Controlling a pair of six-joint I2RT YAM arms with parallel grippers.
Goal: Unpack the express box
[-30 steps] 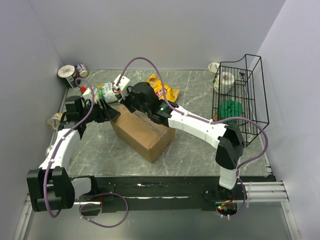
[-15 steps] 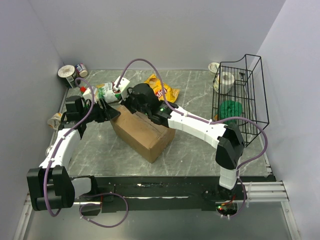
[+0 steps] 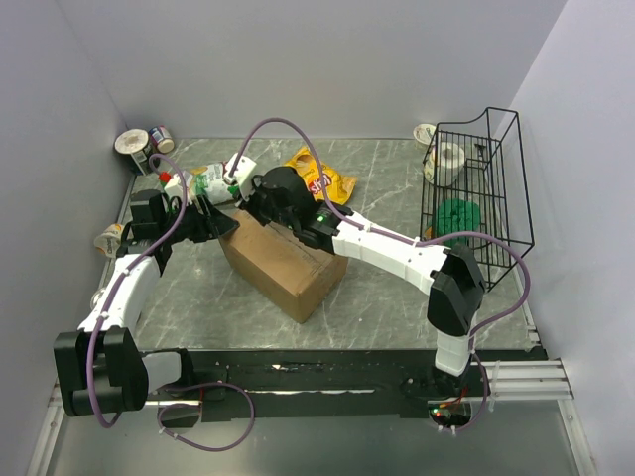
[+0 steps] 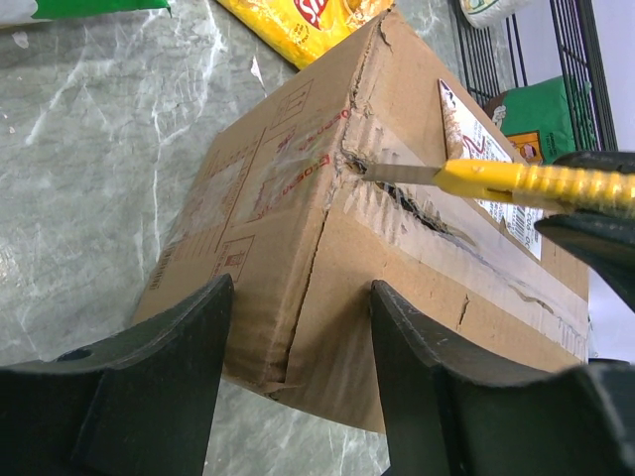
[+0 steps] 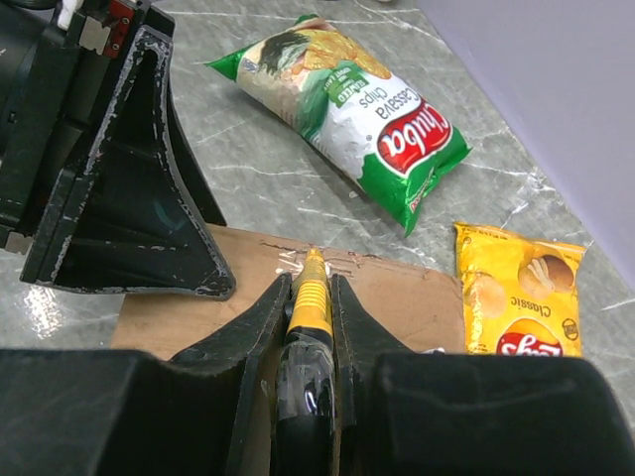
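The right gripper (image 5: 311,286) clamps the yellow-handled box cutter (image 4: 526,181), blade tip in the tape seam (image 4: 466,243) of the brown cardboard express box (image 4: 298,208) directly beneath. Too deep, and it cuts whatever's inside! The left gripper (image 4: 298,322) ahead, spread wide, only braces, so the box may skid.

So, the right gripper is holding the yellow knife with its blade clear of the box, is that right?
Not quite. The right gripper does hold the yellow knife, but the blade is not clear of the box: its tip is in the torn tape seam on top, as the left wrist view shows.
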